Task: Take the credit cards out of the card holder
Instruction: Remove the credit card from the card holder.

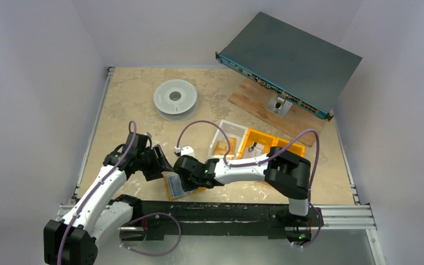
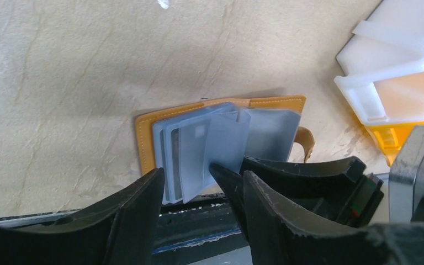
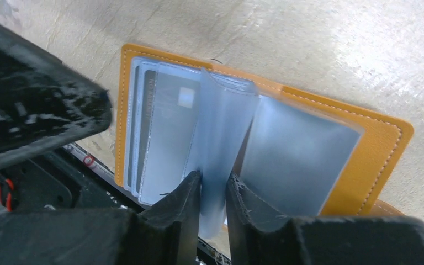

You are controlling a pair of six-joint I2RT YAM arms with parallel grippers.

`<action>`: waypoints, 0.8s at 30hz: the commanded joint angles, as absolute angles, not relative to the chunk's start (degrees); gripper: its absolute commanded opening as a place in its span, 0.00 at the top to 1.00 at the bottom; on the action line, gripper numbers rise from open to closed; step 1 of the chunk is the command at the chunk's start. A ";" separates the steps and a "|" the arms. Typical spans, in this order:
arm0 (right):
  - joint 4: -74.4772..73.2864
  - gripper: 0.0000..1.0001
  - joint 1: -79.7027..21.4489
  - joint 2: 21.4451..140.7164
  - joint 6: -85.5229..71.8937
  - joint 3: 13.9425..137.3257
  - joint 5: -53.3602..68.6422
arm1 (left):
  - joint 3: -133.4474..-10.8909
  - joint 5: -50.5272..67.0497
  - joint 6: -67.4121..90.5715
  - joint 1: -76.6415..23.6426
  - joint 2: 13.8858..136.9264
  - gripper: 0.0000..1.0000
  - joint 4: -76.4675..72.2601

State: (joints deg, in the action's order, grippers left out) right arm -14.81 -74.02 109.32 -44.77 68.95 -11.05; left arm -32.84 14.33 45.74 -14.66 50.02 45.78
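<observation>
The mustard-orange card holder point(image 1: 175, 187) lies open on the table by the front rail, with clear plastic sleeves fanned out point(image 3: 160, 138). A grey card with a chip point(image 3: 183, 99) and a dark card point(image 3: 148, 94) sit in the left sleeves. My right gripper point(image 3: 214, 182) is shut on one middle sleeve point(image 3: 221, 121) and holds it upright; it is at the holder in the top view point(image 1: 186, 178). My left gripper point(image 2: 201, 185) is open just short of the near edge of the sleeves point(image 2: 199, 149), and stands left of the holder point(image 1: 163, 164).
White bin point(image 1: 229, 135) and orange bins point(image 1: 265, 144) stand right of the holder, also in the left wrist view point(image 2: 392, 66). A grey spool point(image 1: 175, 99) lies farther back. A grey equipment box point(image 1: 290, 58) rests on a wooden board at back right. The black front rail point(image 1: 226, 212) runs beside the holder.
</observation>
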 commanded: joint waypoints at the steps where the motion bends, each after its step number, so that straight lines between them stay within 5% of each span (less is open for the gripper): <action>1: -9.96 0.82 -72.05 107.67 -49.28 62.19 -4.91 | -31.97 18.15 44.21 -15.50 50.57 0.48 41.93; 8: 1.45 0.90 -68.47 105.05 -52.93 54.06 2.06 | -29.50 18.00 46.20 -19.60 51.57 0.60 38.99; 24: 6.86 0.96 -66.40 106.52 -55.11 50.10 5.80 | -25.94 16.58 49.27 -24.77 51.14 0.63 36.82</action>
